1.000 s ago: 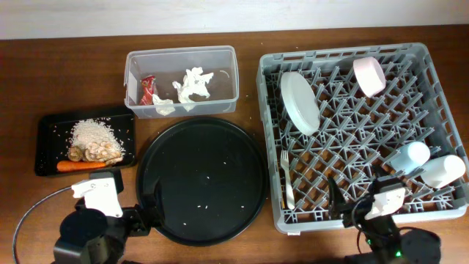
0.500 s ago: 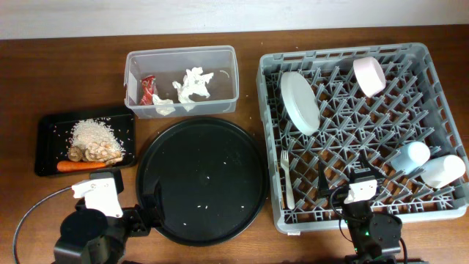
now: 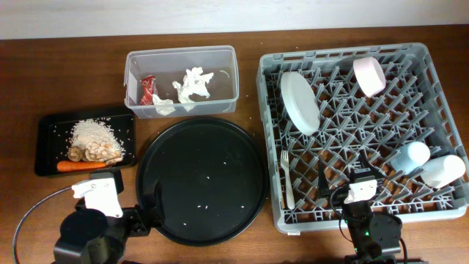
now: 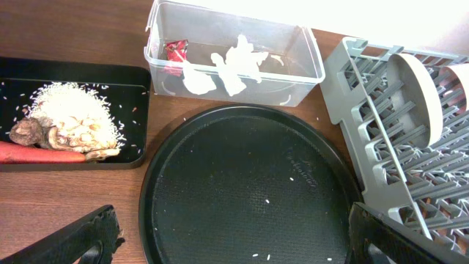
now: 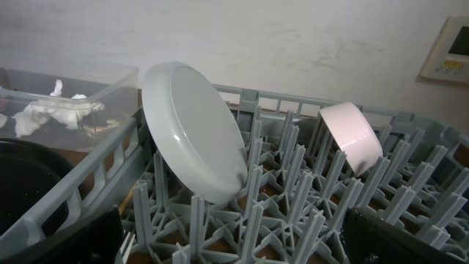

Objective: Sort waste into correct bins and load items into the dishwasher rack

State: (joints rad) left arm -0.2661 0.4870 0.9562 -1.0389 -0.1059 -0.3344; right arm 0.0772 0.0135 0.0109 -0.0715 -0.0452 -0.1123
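The grey dishwasher rack (image 3: 357, 108) holds a white plate (image 3: 300, 103) on edge, a pink-white bowl (image 3: 369, 76), a pale blue cup (image 3: 409, 158), a white cup (image 3: 444, 171) and a white fork (image 3: 286, 180). I cannot make out the wooden stick. The clear tub (image 3: 181, 55) holds tissues (image 3: 193, 84) and a red wrapper (image 3: 149, 89). The shallow black tray (image 3: 44, 147) holds food scraps (image 3: 94, 134), a carrot (image 3: 80, 166) and a brown lump (image 3: 75, 153). My left gripper (image 4: 234, 246) is open and empty. My right gripper (image 5: 234, 242) is open and empty over the rack's front pegs, facing the plate (image 5: 194, 132) and bowl (image 5: 352, 136).
A large round black tray (image 3: 201, 180) with a few grains on it lies between the shallow tray and the rack; my left gripper (image 3: 135, 218) hangs at its front left edge. My right gripper (image 3: 346, 180) is at the rack's front, left of the cups.
My right arm shifted left along the rack's front a second ago and has been still for the last half second. The left arm and all objects have not moved.
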